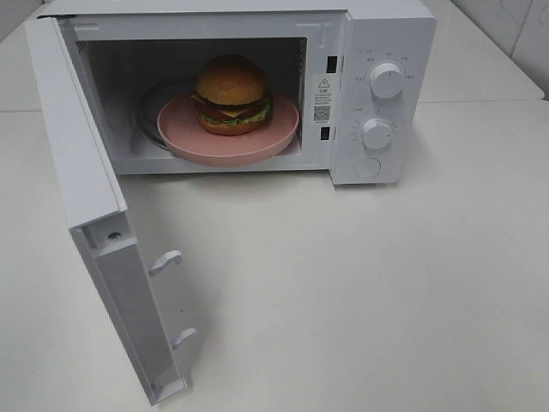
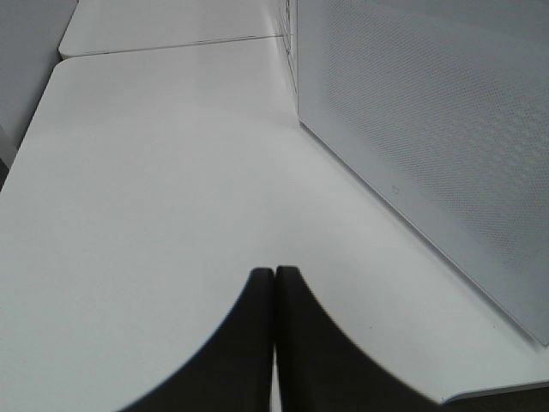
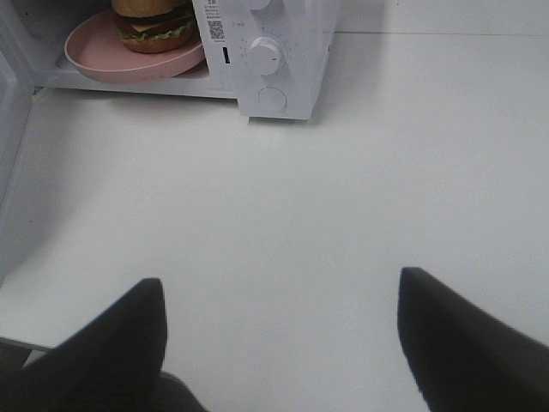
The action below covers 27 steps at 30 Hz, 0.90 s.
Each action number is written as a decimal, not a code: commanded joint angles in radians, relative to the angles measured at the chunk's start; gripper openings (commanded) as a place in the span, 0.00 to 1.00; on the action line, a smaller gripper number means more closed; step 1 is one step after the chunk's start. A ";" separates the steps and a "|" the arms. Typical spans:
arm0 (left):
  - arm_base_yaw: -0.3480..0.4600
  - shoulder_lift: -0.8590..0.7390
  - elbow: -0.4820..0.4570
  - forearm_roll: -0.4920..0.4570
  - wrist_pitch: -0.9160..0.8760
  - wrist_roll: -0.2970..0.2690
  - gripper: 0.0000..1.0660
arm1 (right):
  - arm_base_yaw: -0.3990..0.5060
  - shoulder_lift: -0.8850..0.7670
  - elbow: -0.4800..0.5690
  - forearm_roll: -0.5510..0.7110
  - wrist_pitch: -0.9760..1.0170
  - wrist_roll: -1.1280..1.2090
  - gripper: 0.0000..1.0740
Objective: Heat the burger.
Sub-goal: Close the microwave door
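Closing microwave door [image 1: 81, 154]: push outer face evenly with left gripper [image 2: 274, 273], jaws pressed together; keep right gripper [image 3: 280, 279], jaws spread, clear; avoid jolting burger [image 1: 232, 94].

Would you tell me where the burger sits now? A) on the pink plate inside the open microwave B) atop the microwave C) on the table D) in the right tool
A: the burger rests on the pink plate inside the microwave, its door open.

The exterior high camera looks down from the front into the open microwave [image 1: 420, 120], the right wrist camera, low over the desk [image 3: 343, 215], shares its burger [image 1: 232, 90] and dials [image 1: 387, 80], and the left wrist camera faces its perforated panel [image 2: 429, 129] at close range.
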 commanded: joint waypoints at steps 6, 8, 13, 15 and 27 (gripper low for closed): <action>0.002 -0.021 0.002 -0.007 -0.014 0.002 0.00 | -0.005 -0.026 0.003 0.000 -0.006 -0.013 0.67; 0.002 -0.021 0.002 -0.007 -0.014 0.002 0.00 | -0.005 -0.026 0.003 0.000 -0.005 -0.013 0.66; 0.002 -0.021 0.002 -0.007 -0.014 0.002 0.00 | -0.005 -0.026 0.003 0.000 -0.006 -0.013 0.67; 0.002 -0.021 0.002 -0.007 -0.014 0.002 0.00 | -0.005 -0.026 0.003 0.000 -0.018 -0.013 0.67; 0.002 -0.021 0.002 -0.004 -0.014 0.002 0.00 | -0.005 -0.026 0.003 0.000 -0.017 -0.013 0.67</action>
